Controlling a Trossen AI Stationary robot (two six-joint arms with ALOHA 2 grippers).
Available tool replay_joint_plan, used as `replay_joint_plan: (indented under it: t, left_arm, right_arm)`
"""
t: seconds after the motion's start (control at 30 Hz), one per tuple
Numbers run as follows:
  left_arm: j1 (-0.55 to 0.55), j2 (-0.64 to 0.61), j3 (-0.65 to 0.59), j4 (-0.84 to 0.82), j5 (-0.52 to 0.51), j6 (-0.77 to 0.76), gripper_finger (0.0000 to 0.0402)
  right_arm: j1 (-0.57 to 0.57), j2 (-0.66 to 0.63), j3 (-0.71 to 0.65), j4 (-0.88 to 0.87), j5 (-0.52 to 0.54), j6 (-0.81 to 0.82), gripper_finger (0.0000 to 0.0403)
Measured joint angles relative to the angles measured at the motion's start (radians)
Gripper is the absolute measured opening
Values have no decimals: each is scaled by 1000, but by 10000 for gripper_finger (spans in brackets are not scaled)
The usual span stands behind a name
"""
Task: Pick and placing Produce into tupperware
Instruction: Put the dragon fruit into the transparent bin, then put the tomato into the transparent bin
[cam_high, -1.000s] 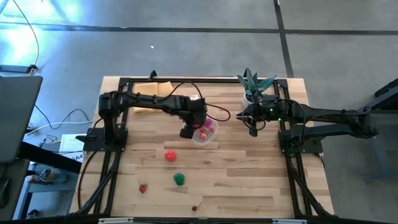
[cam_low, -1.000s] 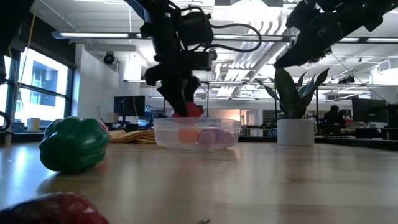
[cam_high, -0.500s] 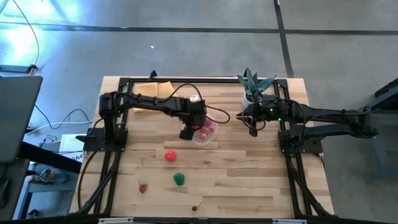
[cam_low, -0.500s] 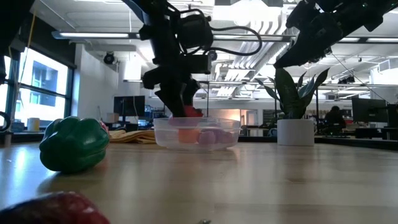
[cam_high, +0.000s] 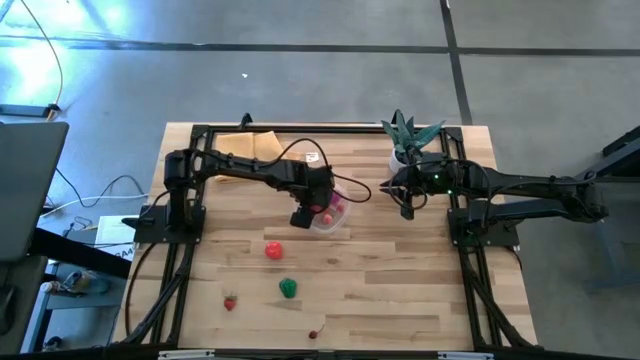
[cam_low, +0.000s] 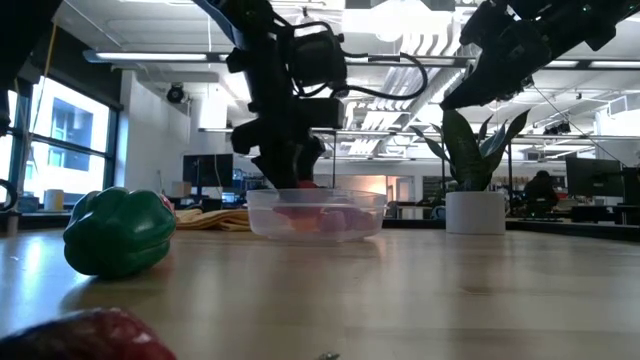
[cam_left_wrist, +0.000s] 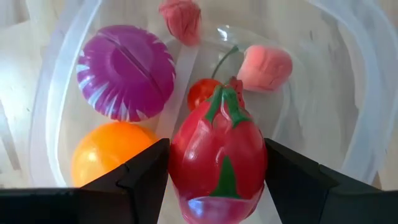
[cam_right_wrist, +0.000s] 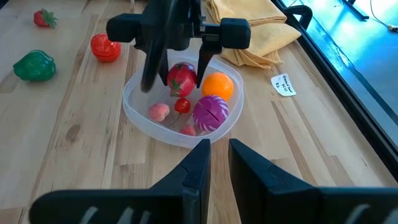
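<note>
Item: red produce piece (cam_left_wrist: 217, 158) — clamped in your left end effector (cam_right_wrist: 175, 76), low inside the tupperware (cam_right_wrist: 140, 116). Part the fingers gently, lift straight up. Right end effector (cam_high: 404, 201) — together, idle by the plant.

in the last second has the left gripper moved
Yes. In the low view the left gripper with its red fruit has sunk lower against the tupperware rim, now down inside it.

- High view: straight down over the whole table (cam_high: 400, 290).
- Low view: at tabletop level, facing the room.
- Left wrist view: very close above the clear container (cam_left_wrist: 56, 81).
- Right wrist view: farther off, facing that same container (cam_right_wrist: 134, 112).
</note>
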Motion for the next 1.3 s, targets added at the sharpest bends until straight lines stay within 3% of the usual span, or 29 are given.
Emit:
replay_joint_plan:
  t: [0.5, 0.77, 0.9, 1.3]
  left_arm:
    - [0, 0, 0, -15, 23, -15, 234]
    - [0, 0, 0, -26, 4, -6, 299]
    - [0, 0, 0, -25, 4, 8, 313]
    - [-7, 0, 90, -123, 3, 1, 279]
  right_arm:
    - [0, 0, 0, 0, 0, 0, 46]
    - [0, 0, 0, 0, 0, 0, 46]
    - [0, 0, 0, 0, 0, 0, 46]
    - [0, 0, 0, 0, 0, 0, 46]
